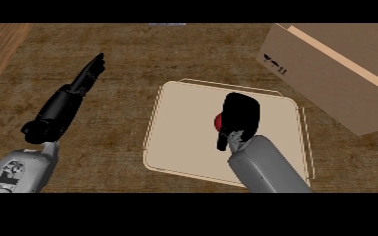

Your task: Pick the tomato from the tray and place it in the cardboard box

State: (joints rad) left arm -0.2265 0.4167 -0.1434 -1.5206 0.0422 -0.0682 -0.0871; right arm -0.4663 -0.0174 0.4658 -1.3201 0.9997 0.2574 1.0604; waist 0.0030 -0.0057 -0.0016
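while the right robot hand (pixel 240 116) hangs over the middle of the tray (pixel 184 130), only a red sliver of the tomato (pixel 218 122) shows at its left edge, so the tomato sits on the tray under the palm. whether the fingers have closed around it or merely cover it i cannot tell; the hand hides that. the left robot hand (pixel 88 77) lies out over the desk (pixel 133 50) at the left, fingers straight and together, holding nothing, well apart from the tray.

the box (pixel 325 75) stands at the upper right, just beyond the tray's far corner, and its tall side wall faces the hand.

risks from here, as i judge them: a round tomato may roll sideways if the fingers close off-centre, and most of it is hidden, so the alignment can't be checked. if the lift is low, the tomato or the hand may strike the box wall instead of clearing its rim. the tray might also slide on the desk if the hand presses down.
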